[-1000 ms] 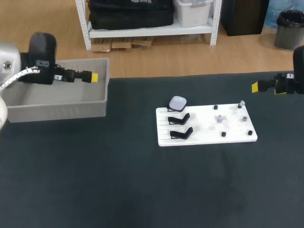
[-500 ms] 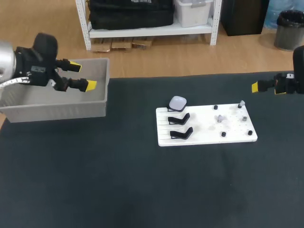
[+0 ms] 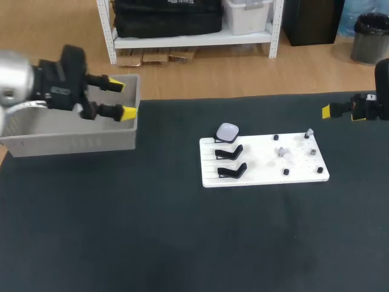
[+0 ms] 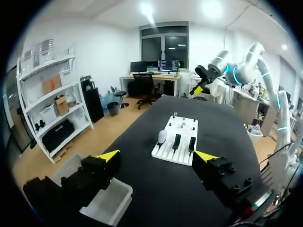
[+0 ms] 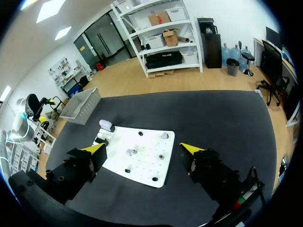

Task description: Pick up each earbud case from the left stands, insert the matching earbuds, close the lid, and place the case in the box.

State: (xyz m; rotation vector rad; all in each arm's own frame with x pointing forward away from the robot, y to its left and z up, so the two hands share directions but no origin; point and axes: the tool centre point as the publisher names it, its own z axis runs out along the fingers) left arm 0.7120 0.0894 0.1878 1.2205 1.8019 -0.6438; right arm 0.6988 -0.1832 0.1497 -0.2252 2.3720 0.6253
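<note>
The right arm [image 3: 372,104] was mostly chopped off by the head view's edge. Its pincer [image 3: 328,111] sat side-on there, but both yellow tips showed. The left arm [image 3: 24,91] ran off the opposite edge too and covered that end of the grey box [image 3: 79,143], so I couldn't see into that part. The little bits [image 3: 281,151] on the white board [image 3: 261,173] next to the stands [image 3: 230,161] were too tiny in every view to call earbuds or pegs.
</note>
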